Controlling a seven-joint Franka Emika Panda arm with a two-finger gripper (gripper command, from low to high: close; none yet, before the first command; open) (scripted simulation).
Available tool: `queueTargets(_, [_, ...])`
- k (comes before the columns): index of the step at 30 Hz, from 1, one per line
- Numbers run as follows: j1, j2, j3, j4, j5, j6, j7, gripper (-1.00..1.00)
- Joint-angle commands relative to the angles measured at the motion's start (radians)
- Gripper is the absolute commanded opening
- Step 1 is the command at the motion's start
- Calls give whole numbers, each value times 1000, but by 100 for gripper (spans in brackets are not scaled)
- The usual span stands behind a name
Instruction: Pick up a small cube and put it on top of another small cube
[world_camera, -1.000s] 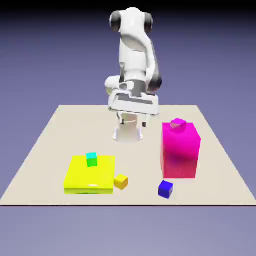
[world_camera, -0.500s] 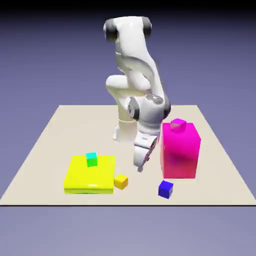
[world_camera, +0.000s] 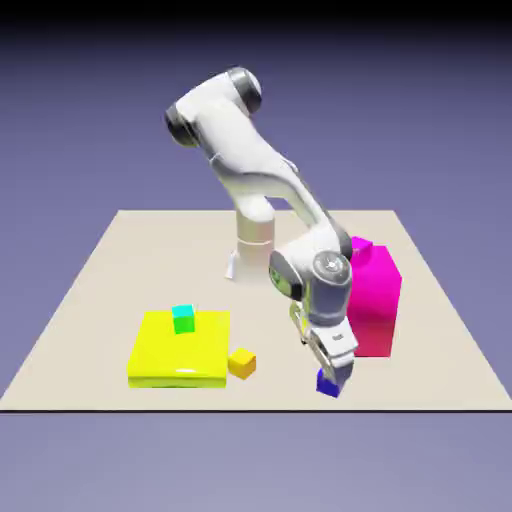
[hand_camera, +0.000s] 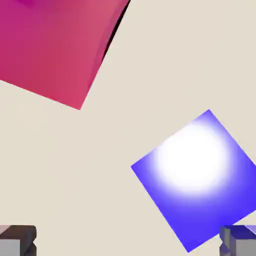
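Jaws spread wide: in the hand view the two grey fingertips (hand_camera: 17, 240) sit at the bottom corners, nothing between them but bare surface (hand_camera: 100, 190) and the blue cube's lower corner, near the right one. Gripper (world_camera: 335, 372) points down, just above the small dark blue cube (world_camera: 327, 383), not pinching it.

Blue cube: plain, rotated diagonally in the hand view, a bright white glare on its top face. It lies off to the right fingertip's side, and the right edge of the frame cuts off one corner. It rests on the surface near the front edge, just in front of the large magenta block (world_camera: 375, 300).

Exterior view: the fingers cover only the upper right part of the blue cube. The tiny magenta-pink cube (world_camera: 361, 243) sits atop the large block, partly hidden by the arm. Hand view shows only a corner of the large block.
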Motion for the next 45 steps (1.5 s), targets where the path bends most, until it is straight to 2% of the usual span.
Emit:
queueTargets(1, [-19,36,25,18,-16,-24,-38,0])
queueTargets(11, [-207,399,280,197,-177,-266,-418,0])
queueTargets(14, [-189,445,268,187,-170,-264,-435,0])
queueTargets(22, [-24,281,4,121,4,3,-560,0])
queueTargets(23, [-24,281,4,121,4,3,-560,-100])
queueTargets(32, [-210,420,253,200,-139,-254,-445,-100])
queueTargets(45, [-135,567,718,235,0,-804,-355,-100])
